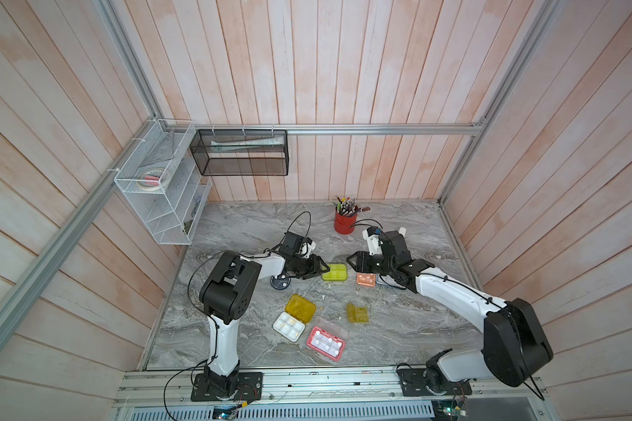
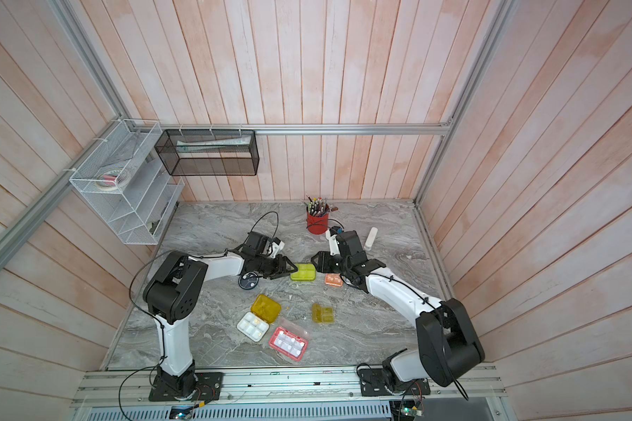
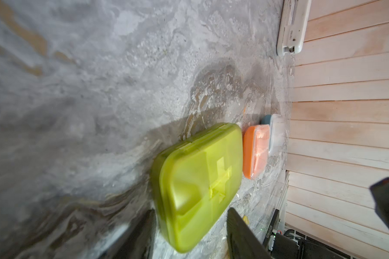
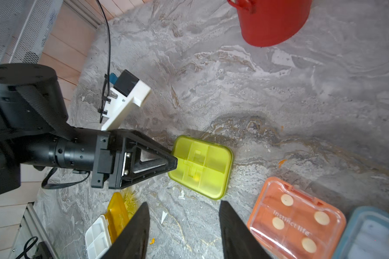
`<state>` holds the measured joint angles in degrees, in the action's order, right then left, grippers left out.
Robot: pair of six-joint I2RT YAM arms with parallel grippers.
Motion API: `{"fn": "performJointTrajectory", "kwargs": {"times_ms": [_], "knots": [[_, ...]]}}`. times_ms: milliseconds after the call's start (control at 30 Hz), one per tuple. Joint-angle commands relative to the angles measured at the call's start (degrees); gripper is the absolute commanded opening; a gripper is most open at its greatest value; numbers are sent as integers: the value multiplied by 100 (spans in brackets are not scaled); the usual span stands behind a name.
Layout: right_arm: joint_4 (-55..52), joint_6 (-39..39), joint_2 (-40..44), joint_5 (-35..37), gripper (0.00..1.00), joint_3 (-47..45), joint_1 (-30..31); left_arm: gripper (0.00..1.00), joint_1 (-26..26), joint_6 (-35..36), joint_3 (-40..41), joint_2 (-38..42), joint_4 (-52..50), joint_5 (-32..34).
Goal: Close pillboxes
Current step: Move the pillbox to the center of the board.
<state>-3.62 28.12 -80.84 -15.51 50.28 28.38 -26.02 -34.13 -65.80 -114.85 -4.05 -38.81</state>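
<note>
The lime-olive pillbox (image 1: 334, 272) (image 4: 201, 167) lies lid-down-shut at mid table. My left gripper (image 1: 326, 269) (image 3: 191, 210) is open, its fingers straddling the box's near end (image 3: 195, 179) with a gap on one side. The orange pillbox (image 1: 365, 279) (image 4: 296, 219) and light blue pillbox (image 4: 368, 235) sit beside it, lids down. My right gripper (image 1: 351, 260) (image 4: 183, 203) is open and empty well above the table. Nearer the front lie the yellow pillbox (image 1: 294, 317) and pink-red pillbox (image 1: 325, 340), both with lids open, the small olive one (image 1: 357, 313) and the round dark one (image 1: 280, 281).
A red cup of pencils (image 1: 345, 218) stands at the back. A white stick-shaped object (image 2: 371, 238) lies right of it. A white wire shelf (image 1: 161, 189) and a black mesh basket (image 1: 241, 153) hang on the walls. Small crumbs dot the marble top.
</note>
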Motion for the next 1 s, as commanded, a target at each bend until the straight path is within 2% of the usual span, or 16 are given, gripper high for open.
{"fn": "performJointTrajectory", "kwargs": {"times_ms": [0,967], "knots": [[178,45,7,154,52,-69,29,54,-82,-6,-48,-129,-59,-13],[-80,88,33,250,52,-219,31,54,-412,113,-670,-451,-391,65]]}}
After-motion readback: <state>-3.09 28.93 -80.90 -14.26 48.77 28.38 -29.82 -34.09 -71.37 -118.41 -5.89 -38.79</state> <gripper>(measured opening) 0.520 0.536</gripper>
